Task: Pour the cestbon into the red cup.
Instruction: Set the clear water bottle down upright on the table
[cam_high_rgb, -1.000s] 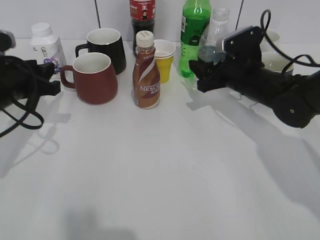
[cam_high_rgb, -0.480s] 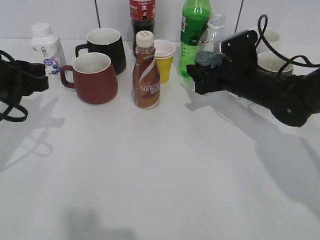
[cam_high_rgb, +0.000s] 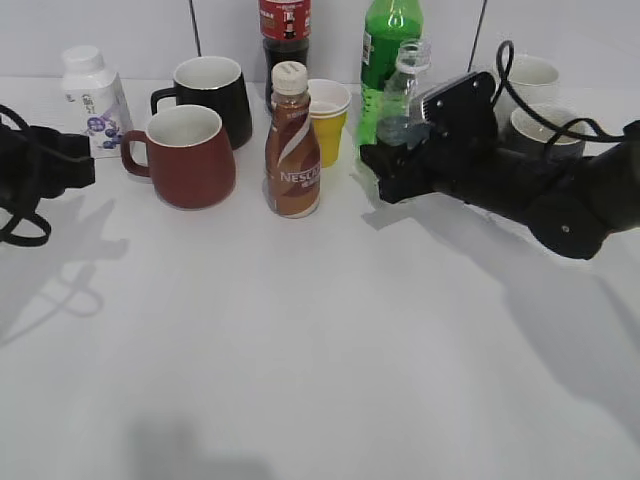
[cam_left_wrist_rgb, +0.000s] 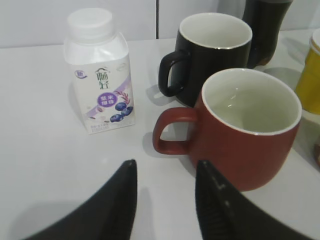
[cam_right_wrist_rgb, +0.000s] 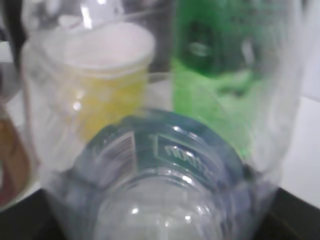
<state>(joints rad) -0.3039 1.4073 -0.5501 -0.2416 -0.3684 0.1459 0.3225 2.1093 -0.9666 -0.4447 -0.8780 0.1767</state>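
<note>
Right pincer (cam_high_rgb: 385, 165) clamps the clear plastic cestbon bottle (cam_high_rgb: 398, 95), capless and upright to avoid spilling, at the tabletop's (cam_high_rgb: 320, 340) 1 o'clock. Squat red ceramic cup (cam_high_rgb: 190, 155) waits at 11 o'clock; left pincer (cam_left_wrist_rgb: 165, 200), parted and empty, sits beside its handle, having drawn back a little.

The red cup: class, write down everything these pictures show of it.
The red cup is a squat dark red mug, glossy like ceramic, white inside, apparently empty. It stands upright on the white table, its loop handle toward the yoghurt bottle. The black mug stands just behind it. The left gripper is open short of the handle, touching nothing.
</note>
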